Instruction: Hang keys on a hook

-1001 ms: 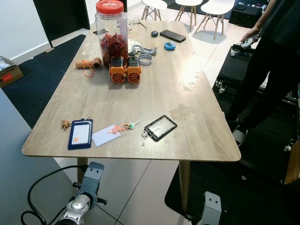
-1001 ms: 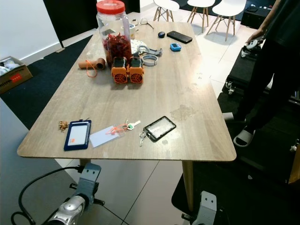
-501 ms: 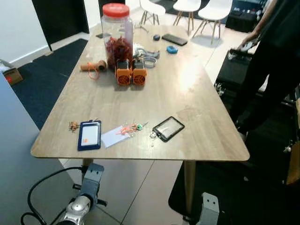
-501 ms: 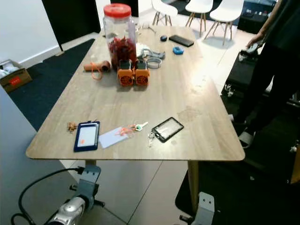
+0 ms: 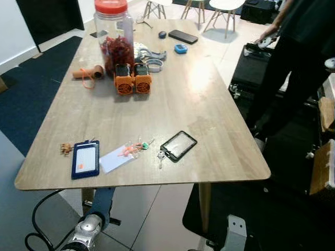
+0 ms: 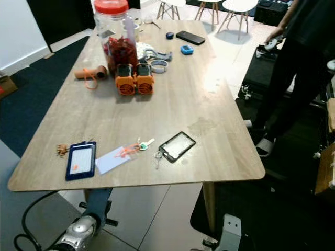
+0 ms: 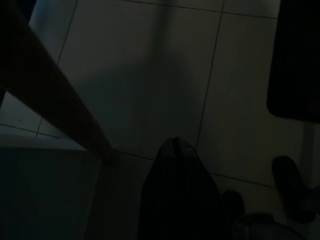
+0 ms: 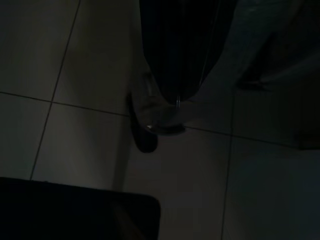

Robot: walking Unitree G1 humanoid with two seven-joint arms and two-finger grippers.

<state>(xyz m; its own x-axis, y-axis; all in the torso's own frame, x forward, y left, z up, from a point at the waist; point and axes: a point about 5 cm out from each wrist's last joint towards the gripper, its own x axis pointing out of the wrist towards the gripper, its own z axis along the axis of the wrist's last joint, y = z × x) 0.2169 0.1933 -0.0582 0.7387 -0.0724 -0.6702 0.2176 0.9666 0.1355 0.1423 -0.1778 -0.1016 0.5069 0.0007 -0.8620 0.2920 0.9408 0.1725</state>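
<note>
We see the small bunch of keys near the wooden counter's front edge; both our pincers hang low, fingers' state we cannot tell.

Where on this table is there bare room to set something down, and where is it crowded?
The widest bare patch is mid-table, between the two orange blocks and the black card holder. The right edge beside that holder is also free. Crowded spots: the far end around the red-lidded jar, and the near edge, where the blue badge holder, pale card and keys lie.
</note>
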